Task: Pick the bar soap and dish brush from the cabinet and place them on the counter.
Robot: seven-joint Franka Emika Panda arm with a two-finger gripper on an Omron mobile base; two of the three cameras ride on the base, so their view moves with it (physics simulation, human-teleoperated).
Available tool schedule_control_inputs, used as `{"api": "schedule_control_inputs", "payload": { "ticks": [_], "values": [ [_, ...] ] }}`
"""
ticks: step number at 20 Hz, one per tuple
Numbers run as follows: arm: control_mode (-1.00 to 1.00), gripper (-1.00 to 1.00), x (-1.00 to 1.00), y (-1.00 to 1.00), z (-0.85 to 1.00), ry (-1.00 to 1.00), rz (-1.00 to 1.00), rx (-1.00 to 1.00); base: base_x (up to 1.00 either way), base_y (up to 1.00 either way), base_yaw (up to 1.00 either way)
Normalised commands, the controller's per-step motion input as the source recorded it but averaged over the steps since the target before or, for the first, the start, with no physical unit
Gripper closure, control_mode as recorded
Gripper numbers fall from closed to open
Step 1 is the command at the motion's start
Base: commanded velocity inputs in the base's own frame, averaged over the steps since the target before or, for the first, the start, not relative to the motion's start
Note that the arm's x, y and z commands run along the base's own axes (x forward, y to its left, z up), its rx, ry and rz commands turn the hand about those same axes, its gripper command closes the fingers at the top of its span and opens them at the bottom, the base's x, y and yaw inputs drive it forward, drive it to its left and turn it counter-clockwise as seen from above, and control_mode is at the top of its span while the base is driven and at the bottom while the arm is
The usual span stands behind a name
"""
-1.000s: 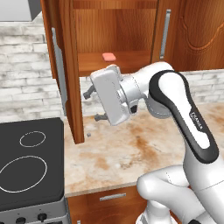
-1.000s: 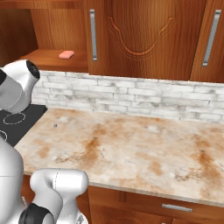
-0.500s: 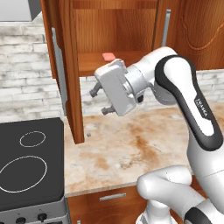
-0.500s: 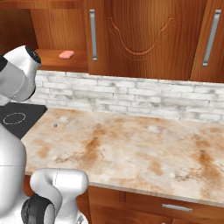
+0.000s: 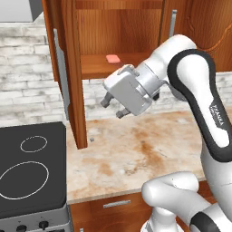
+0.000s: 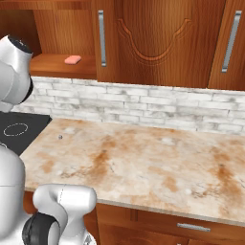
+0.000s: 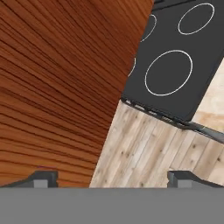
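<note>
Raised since earlier, the gripper (image 5: pixel 113 108) hangs spread wide and empty below the bar soap (image 5: pixel 112 59).

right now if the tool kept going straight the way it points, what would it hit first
Probably the open cabinet door: its wood grain lies just ahead of the open tool in the hand view, beside the stovetop. Depth is unclear.

Soap (image 5: pixel 112 59): small pink flat block, rounded corners, lying flat on wooden shelf inside cabinet (image 5: pixel 118 27), toward shelf's back. Cabinet: reddish-brown wood, left door swung open, silver bar handles. Counter (image 6: pixel 143 167): tan stone look, rusty brown blotches, below cabinet, beside black stove.
</note>
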Motion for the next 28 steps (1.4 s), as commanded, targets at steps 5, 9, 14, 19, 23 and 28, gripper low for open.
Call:
{"api": "schedule_control_inputs", "payload": {
  "ticks": [5, 9, 14, 19, 23, 28],
  "values": [
    [-1.00, -1.00, -0.18, -0.39, -0.02, -0.11, 0.00, -0.11, 0.00, 0.00, 0.00],
    [-1.00, -1.00, -0.07, -0.37, 0.00, -0.10, -0.02, -0.11, 0.00, 0.00, 0.00],
    [-1.00, -1.00, 0.03, -0.23, -0.14, -0.07, -0.05, -0.13, 0.00, 0.00, 0.00],
    [-1.00, -1.00, 0.00, -0.19, -0.21, -0.13, -0.01, -0.14, 0.00, 0.00, 0.00],
    [-1.00, -1.00, 0.04, -0.22, -0.19, -0.11, -0.01, -0.14, 0.00, 0.00, 0.00],
    [-1.00, -1.00, 0.04, -0.21, -0.03, -0.08, -0.07, -0.11, 0.00, 0.00, 0.00]
  ]
}}
